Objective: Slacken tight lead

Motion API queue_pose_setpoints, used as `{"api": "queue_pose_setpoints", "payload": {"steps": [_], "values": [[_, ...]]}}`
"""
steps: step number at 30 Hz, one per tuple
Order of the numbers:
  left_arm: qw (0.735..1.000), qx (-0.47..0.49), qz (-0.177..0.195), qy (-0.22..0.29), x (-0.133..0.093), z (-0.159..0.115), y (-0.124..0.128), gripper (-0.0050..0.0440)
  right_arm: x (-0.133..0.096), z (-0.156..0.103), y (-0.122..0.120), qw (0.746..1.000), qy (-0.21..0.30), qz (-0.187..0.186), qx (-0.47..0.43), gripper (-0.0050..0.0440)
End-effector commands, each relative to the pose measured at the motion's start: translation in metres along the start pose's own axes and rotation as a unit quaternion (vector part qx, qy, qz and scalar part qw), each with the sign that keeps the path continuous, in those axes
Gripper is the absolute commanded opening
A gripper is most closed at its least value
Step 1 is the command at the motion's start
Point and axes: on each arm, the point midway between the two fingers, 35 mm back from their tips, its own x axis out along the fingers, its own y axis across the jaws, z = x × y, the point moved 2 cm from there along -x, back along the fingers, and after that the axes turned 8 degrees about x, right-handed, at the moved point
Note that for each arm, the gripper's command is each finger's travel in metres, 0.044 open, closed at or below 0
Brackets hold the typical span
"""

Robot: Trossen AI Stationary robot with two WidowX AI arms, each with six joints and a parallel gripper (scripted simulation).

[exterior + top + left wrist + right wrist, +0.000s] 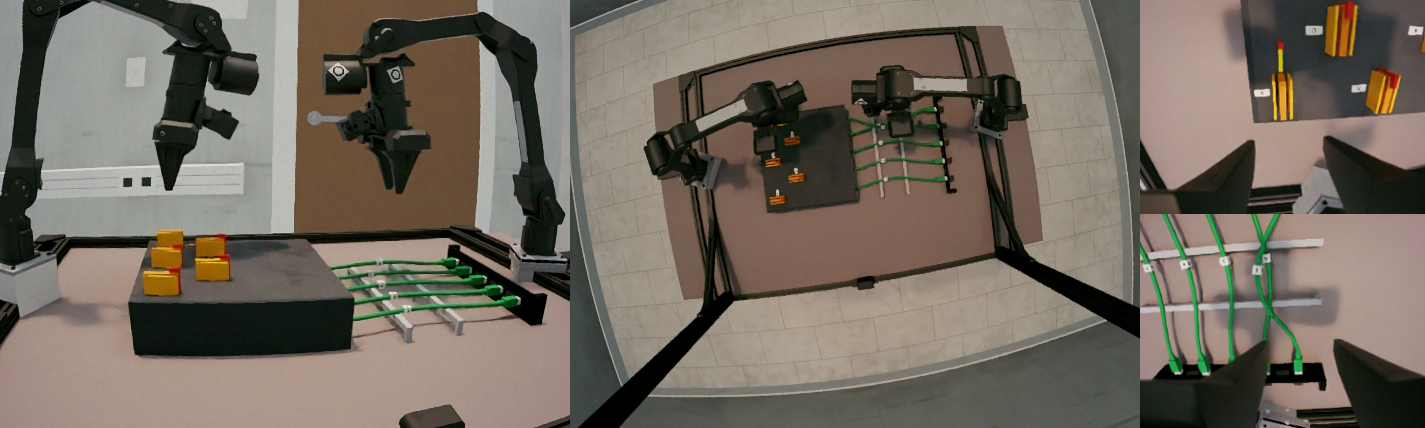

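Tiled floor (850, 345) all round table. Brown door panel (385, 200) rising behind table; pale wall (100, 120) alongside.
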Motion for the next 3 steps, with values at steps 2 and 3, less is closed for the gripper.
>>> {"api": "queue_pose_setpoints", "payload": {"steps": [2,3], "values": [[1.0,0.0,0.002,-0.005,-0.0021,0.0003,0.0002,0.0209,-0.002,0.0002,0.0,1.0,-0.005,0.0,0.0,0.0209],[1.0,0.0,0.002,-0.005,-0.0021,0.0003,0.0002,0.0209,-0.002,0.0002,0.0,1.0,-0.005,0.0,0.0,0.0209]]}}
